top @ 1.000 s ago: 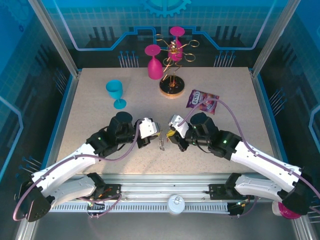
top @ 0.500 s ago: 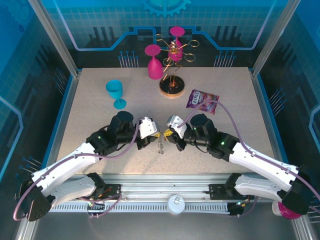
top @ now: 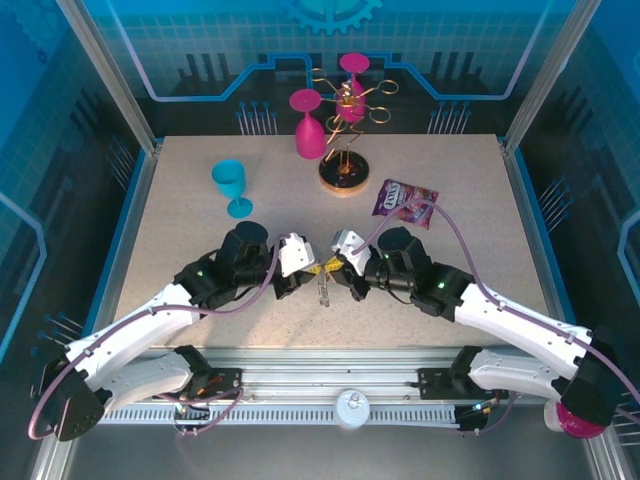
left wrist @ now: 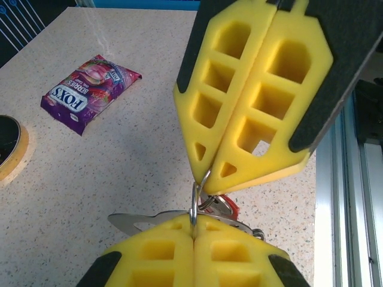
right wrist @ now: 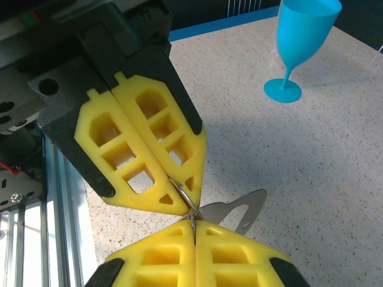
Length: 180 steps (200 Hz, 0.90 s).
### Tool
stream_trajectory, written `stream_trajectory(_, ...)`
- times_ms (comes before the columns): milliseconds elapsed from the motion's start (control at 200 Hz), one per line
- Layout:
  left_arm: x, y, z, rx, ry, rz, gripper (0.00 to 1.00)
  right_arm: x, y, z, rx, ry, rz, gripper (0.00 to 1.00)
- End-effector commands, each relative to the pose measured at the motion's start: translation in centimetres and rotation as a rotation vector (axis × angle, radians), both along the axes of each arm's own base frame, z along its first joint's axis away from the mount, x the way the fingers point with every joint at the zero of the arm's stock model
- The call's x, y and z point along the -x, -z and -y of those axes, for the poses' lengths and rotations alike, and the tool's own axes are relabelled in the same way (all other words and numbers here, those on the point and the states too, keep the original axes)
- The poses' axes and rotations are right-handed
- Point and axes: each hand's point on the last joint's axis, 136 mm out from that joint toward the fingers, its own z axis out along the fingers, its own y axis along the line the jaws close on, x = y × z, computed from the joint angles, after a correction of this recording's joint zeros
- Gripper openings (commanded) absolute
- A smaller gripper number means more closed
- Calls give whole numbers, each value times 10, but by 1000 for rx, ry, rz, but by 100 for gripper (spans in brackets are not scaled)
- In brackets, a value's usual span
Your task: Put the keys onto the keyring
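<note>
My left end effector (left wrist: 192,232) and right end effector (left wrist: 203,174) meet tip to tip over the middle of the surface (top: 200,235), so neither arm is nearer. Both are clamped fully closed on 1 thin silver ring (left wrist: 195,197) each, and the two rings meet between the tips. The rings stand upright between them. The keys (left wrist: 226,206) hang just behind my left tips, red tag against the rings. I judge threading depends on keeping that vertical axis steady.
</note>
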Motion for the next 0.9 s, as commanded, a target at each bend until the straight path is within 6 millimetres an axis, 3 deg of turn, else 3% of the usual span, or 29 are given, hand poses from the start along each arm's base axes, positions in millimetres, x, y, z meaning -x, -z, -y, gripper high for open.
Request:
stream_trajectory(0, 4, -19, 5, 45, 35, -5, 0, -9, -3, 0, -4, 55, 10, 0)
stream_trajectory(220, 7, -17, 6, 36, 52, -4, 0, -16, -6, 2, -11, 106, -17, 0)
stream_trajectory(530, 4, -15, 4, 23, 38, -3, 0, -3, -13, -6, -52, 30, 11, 0)
stream_trajectory(771, 2, -18, 3, 26, 21, 12, 0, -10, 6, 20, 70, 123, 26, 0)
stream_trajectory(896, 1, -17, 4, 28, 21, 11, 0, 0, 7, 21, 80, 74, 23, 0)
